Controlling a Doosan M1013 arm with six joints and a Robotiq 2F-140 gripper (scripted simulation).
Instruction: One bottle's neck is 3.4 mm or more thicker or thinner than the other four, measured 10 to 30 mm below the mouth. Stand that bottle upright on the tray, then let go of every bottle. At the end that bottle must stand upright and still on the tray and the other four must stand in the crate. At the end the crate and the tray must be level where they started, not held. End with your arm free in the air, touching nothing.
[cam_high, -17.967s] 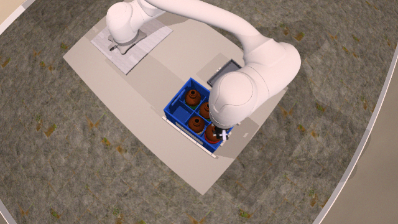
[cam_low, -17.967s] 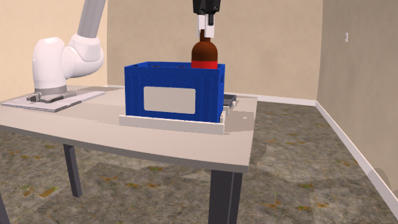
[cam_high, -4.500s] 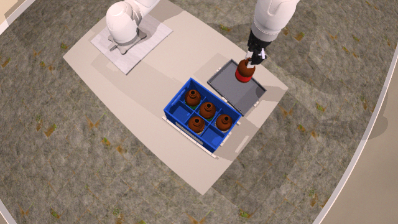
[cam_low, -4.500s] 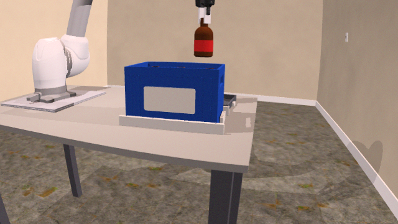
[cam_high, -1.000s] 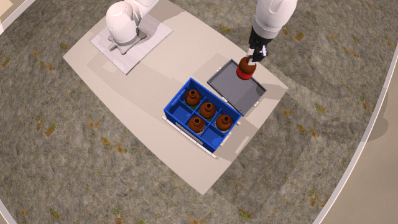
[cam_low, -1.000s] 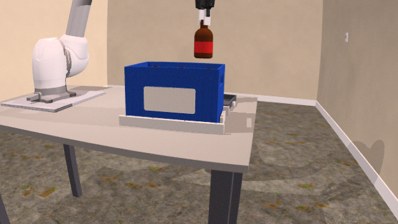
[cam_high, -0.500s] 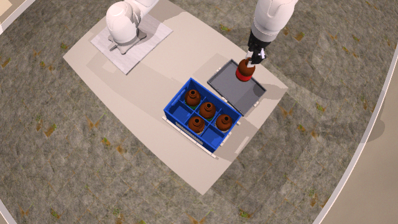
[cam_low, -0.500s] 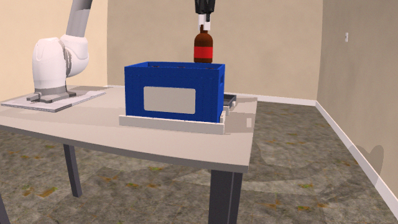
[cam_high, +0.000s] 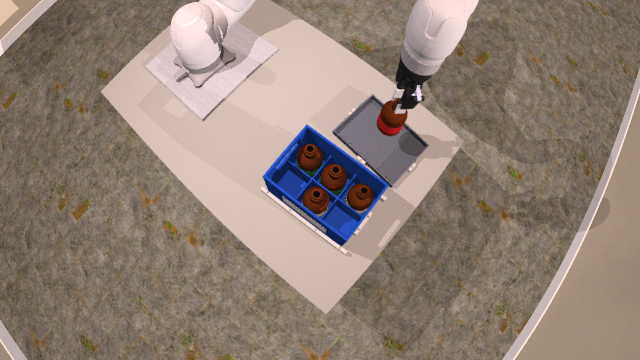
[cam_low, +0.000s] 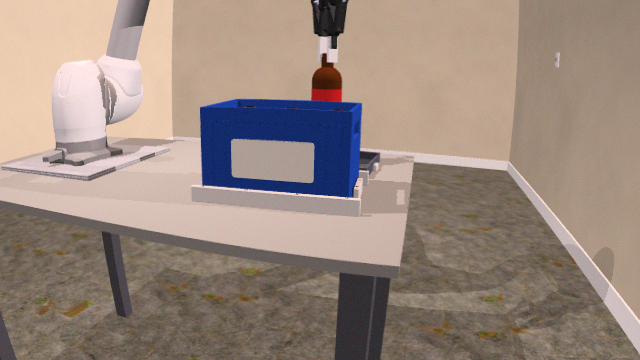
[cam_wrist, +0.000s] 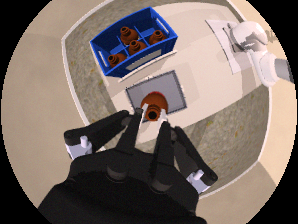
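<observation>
The robot arm has smooth, rounded white casings, glossy like moulded plastic. At the blue crate's far side from its pale label, in the exterior view, a black gripper has angular, jointed black fingers ending in flat white pads, with small silvery-white pieces on its outer links. Left of the crate in that view, the arm's base is a grey collar with flared feet and a stubby grey protrusion. Above it, the bulbous white shoulder carries a thin curved outline, and a tubular grey link rises.

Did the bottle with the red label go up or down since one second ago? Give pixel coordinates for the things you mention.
Yes, down: the red-labelled bottle (cam_high: 393, 118) (cam_low: 327, 82) (cam_wrist: 154, 103) now dips partly behind the blue crate's rim (cam_high: 285, 155) (cam_low: 280, 150) (cam_wrist: 107, 67); before, it showed above it.
</observation>
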